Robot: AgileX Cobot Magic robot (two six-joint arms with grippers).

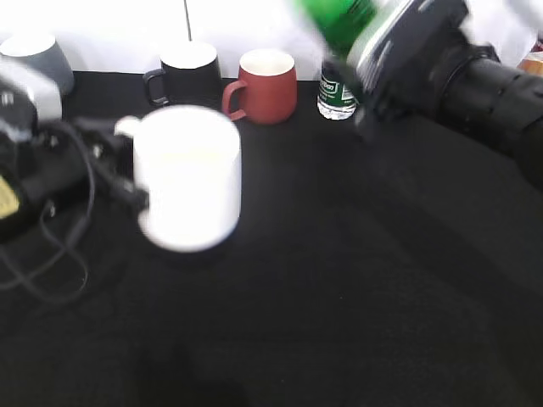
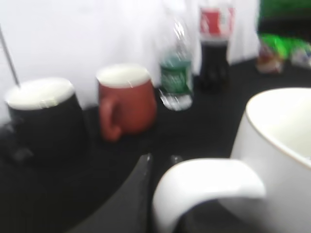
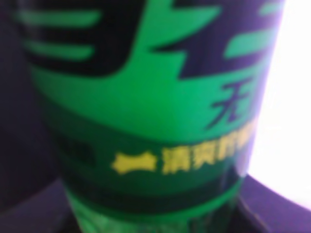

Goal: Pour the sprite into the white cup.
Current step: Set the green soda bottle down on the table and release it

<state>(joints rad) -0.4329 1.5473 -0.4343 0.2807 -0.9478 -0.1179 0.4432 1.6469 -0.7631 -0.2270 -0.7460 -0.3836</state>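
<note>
Near the desk's far right edge, my right end effector [image 1: 373,59] is clamped on the sprite [image 1: 339,21], raised and tilted. Left end effector [image 2: 160,167] seems to grip the white cup [image 1: 188,176] handle, toward the left edge; closure unclear. Risk: early tilt spills short.

1. You're looking at a staged lab tabletop: black cloth [image 1: 356,280] against a plain white backdrop [image 2: 73,34].
2. Mugs and bottles stand lined up; loose cables [image 1: 51,246] hang from the left arm.

white cup [image 1: 188,176] front left, sprite [image 1: 339,21] back right
</note>
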